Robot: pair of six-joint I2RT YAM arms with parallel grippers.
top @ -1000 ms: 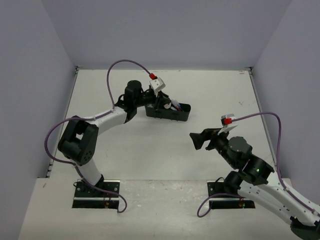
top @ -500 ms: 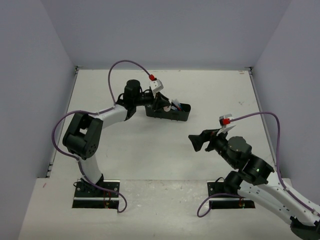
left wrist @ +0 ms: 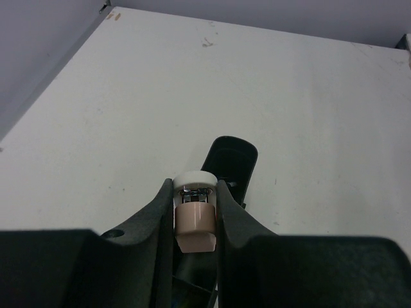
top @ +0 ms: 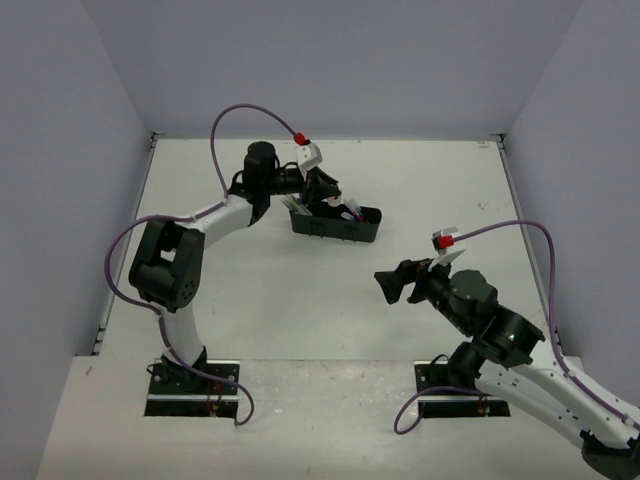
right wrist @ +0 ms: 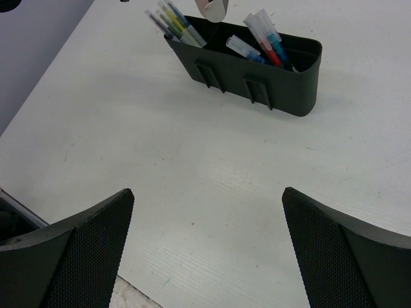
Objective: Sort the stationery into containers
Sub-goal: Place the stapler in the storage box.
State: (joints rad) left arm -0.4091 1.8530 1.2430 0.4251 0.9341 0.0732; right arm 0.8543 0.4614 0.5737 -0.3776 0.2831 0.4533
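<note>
Since a second ago the left arm has drawn its wrist back toward the far wall and lifted, so a bundle of pens now shows at the left end of the tray (right wrist: 282, 80); the right arm has barely shifted.

The left gripper (left wrist: 194, 189) is closed to a narrow gap, pinching a small stapler between its two fingers (left wrist: 162, 218). The stapler is pinkish-beige with a white part at its far end, and the fingers press on its two sides. It is held above the black tray, over the middle near the far rim, and the right wrist view shows only its lower tip there. I cannot tell whether it touches the rim.

The tray stands on the white table (right wrist: 192, 160), well in front of the right arm. Yellow, blue and clear pens (right wrist: 170, 19) lean out of its left compartment. More pens with red, blue and clear barrels (right wrist: 266, 38) lie slanted in the right compartment.

The right gripper (top: 392, 284) hovers over bare table with its jaws spread as wide as they go. It holds nothing and touches nothing, and it points toward the tray from well apart.
</note>
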